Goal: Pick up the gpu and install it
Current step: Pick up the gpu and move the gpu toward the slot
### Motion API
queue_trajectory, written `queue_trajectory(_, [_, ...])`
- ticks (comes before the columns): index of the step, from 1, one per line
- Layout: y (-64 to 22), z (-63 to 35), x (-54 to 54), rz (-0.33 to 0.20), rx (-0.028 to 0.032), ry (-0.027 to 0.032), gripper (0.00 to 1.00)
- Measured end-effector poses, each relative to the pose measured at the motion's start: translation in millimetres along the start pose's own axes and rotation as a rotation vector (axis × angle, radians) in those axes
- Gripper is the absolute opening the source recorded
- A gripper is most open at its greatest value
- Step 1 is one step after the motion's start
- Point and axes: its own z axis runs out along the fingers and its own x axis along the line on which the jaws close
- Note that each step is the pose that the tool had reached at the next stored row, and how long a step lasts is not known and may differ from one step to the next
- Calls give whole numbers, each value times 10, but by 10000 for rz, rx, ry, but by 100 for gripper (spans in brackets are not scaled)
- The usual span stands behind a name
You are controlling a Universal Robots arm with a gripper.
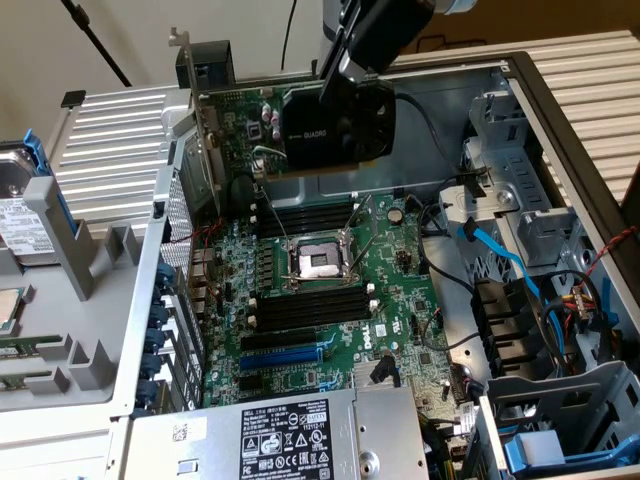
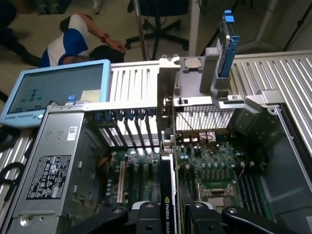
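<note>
The gripper (image 1: 345, 85) is clenched on the gpu (image 1: 300, 125), pinching the card by the top of its black cooler and holding it in the air above the open computer case (image 1: 560, 110). In the exterior view the card hangs upright over the far part of the motherboard (image 1: 340, 300), above the empty memory slots and the bare CPU socket (image 1: 317, 262), with its silver end bracket (image 1: 185, 60) pointing toward the exterior view's left, near the case's rear wall. The wrist view looks straight down the card's edge (image 2: 168, 204), with the gripper's fingers (image 2: 146, 214) pressed to either side of it and the expansion slots (image 2: 122, 180) of the board below. The grey power supply (image 1: 290, 435) sits at the near end of the case, and a blue-framed screen (image 2: 53, 90) lies outside the case beside it
</note>
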Motion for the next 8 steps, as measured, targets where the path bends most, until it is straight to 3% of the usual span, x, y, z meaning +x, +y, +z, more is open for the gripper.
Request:
queue_trajectory(4, [-27, 27, 19, -122, -62, -176, 26])
queue_trajectory(8, [-62, 64, 51, -202, -103, -291, 26])
